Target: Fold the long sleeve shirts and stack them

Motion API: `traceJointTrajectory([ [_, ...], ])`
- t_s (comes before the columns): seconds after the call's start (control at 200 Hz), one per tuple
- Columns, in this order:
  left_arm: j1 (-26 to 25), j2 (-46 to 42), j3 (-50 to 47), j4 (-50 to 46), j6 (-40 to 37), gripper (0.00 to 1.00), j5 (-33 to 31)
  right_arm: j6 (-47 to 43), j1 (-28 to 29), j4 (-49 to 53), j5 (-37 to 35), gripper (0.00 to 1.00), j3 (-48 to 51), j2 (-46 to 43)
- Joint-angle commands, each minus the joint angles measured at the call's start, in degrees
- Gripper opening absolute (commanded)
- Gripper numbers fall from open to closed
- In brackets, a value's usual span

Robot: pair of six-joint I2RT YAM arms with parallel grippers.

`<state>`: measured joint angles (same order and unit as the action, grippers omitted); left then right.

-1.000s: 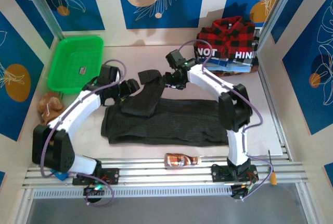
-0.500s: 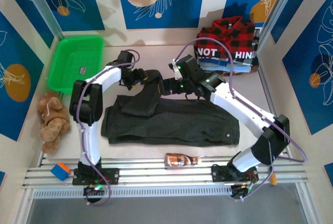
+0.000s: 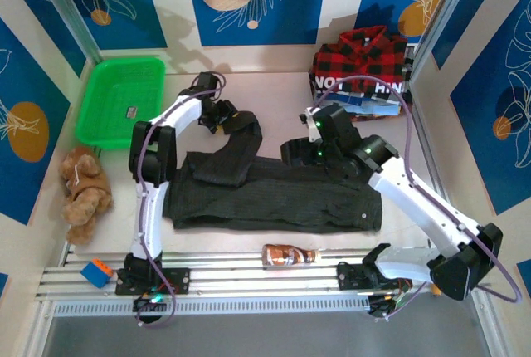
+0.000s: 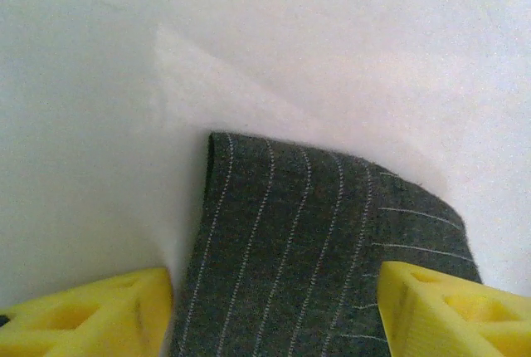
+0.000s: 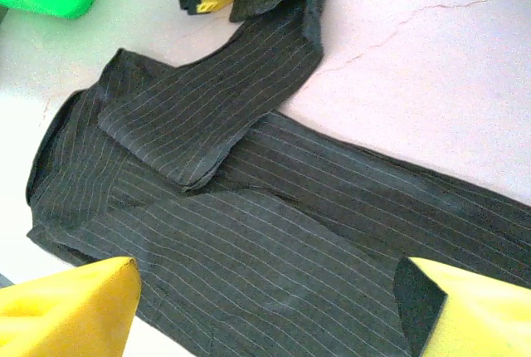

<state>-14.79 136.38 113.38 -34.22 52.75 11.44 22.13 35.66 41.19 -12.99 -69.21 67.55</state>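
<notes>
White table (image 3: 274, 91): charcoal shirt (image 3: 274, 195) flat, sleeve (image 4: 315, 241) between spread left fingers (image 4: 91, 315); right fingers (image 5: 66, 307) spread, partly cropped.

To my eye the charcoal shirt (image 3: 274, 195) is matt, finely striped cloth, the table (image 3: 274, 95) smooth and dull, the green basket (image 3: 112, 91) shiny plastic.

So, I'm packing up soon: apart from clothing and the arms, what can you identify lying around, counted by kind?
Green basket: 1
Plush toy: 1
Brown bottle: 1
Blue-and-orange block: 1
Total: 4; a small item inside the basket is too small to identify.
</notes>
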Motion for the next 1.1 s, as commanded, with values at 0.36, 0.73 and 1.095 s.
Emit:
traceJointTrajectory([
  [0.36,-1.29,5.40,2.31,-8.20,0.59,0.32,-1.80,-0.70,-7.52,2.76,1.30,0.82,5.50,-11.47],
  [0.73,-3.02,-4.35,-2.07,-0.09,-2.57,0.01,-1.49,-1.39,-11.10,2.42,4.19,0.82,7.98,-13.85],
  [1.095,-7.36,-18.72,-10.03,2.84,-13.17,0.00,-5.88,-1.08,-13.17,0.84,6.30,0.82,10.14,-13.32],
])
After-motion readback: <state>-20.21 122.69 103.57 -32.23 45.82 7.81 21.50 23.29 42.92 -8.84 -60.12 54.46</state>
